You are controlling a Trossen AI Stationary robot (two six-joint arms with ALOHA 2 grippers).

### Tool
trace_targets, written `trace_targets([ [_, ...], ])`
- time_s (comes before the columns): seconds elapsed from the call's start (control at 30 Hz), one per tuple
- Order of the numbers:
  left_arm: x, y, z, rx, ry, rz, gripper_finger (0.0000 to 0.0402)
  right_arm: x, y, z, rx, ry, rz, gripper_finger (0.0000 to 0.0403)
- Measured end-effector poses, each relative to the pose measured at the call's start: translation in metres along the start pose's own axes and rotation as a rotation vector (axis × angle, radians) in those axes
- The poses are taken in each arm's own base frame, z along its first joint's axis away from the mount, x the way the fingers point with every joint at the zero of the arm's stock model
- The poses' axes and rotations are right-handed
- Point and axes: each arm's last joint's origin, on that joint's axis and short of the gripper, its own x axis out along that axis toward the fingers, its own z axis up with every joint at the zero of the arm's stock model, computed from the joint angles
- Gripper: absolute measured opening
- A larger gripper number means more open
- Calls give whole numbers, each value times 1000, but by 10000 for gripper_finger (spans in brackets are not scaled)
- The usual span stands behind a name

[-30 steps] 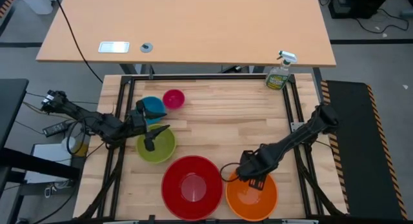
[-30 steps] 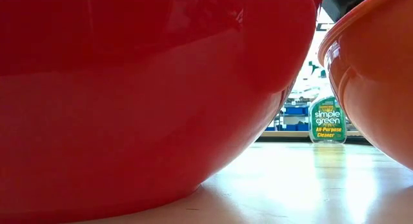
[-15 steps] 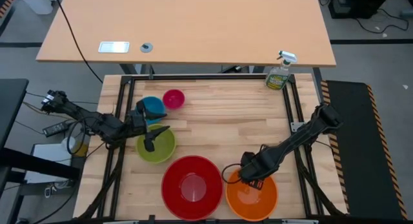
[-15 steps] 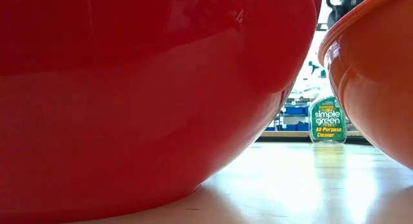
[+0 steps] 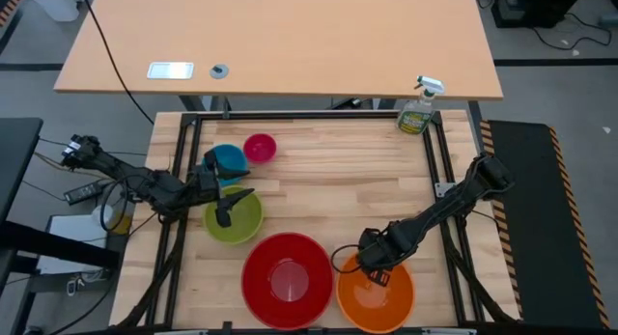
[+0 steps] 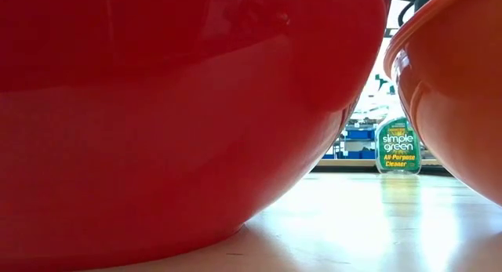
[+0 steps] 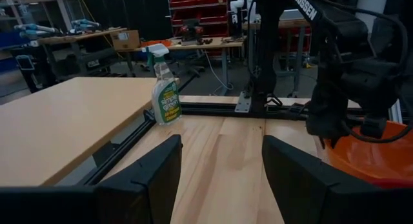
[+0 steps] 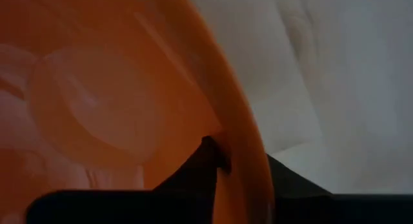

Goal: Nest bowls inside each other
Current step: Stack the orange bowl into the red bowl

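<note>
The orange bowl sits at the table's near right, beside the big red bowl. My right gripper points down at the orange bowl's far rim and is shut on it. The lime green bowl stands at the left, with the blue bowl and the small pink bowl behind it. My left gripper hovers open and level above the lime green bowl, nothing between its fingers. My right gripper has the orange bowl's rim on its far side, one finger inside the bowl and one outside. The fingers come from above, pointing down. The bowl rests on the table on its base.
A green spray bottle stands at the table's far right corner. A black frame runs round the wooden top. The red bowl's wall almost meets the orange bowl. Open wood lies in the middle and far right.
My right gripper has sunk onto the orange bowl's far rim, rolled a little, and closed its fingers on that rim. The bowls stay where they were.
</note>
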Motion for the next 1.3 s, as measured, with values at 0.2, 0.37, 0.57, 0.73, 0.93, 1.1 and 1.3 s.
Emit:
trace_targets([
  [0.2,0,0,-1,10,10,0,219,-2,-1,1,15,49,33,28],
  [0.37,0,0,-1,10,9,0,219,-15,-7,-4,37,21,43,28],
  [0.57,0,0,-1,10,9,0,219,-40,-22,-16,35,-35,21,19],
  [0.73,0,0,-1,10,9,0,219,-60,-27,-33,-75,-24,90,27],
  [0.93,0,0,-1,7,9,0,219,-85,-32,-46,-94,-88,217,26],
  [1.1,0,0,-1,-11,9,0,219,-98,-29,-39,38,-162,353,25],
  [1.3,0,0,-1,-19,9,0,219,-103,-12,-20,19,-215,342,25],
])
